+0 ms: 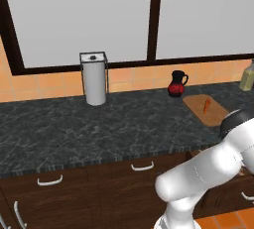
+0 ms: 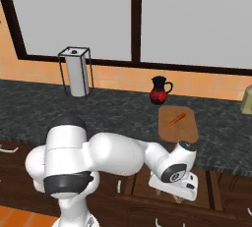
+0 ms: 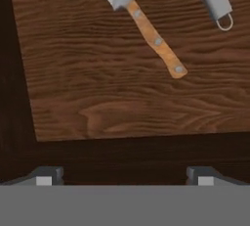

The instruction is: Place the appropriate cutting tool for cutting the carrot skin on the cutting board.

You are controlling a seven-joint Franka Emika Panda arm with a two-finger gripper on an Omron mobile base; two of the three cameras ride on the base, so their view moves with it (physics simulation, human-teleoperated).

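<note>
Below your gripper (image 3: 125, 178), fingers apart and empty, a wooden-handled knife (image 3: 141, 22) lies at twelve o'clock; the carrot (image 2: 175, 119) rests on the cutting board (image 2: 187, 131).

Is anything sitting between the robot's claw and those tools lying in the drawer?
Nothing visible does. In the hand view the open gripper looks down on bare wood, with the knife and a grey metal handle lying beyond its fingertips, apart from each other.
</note>
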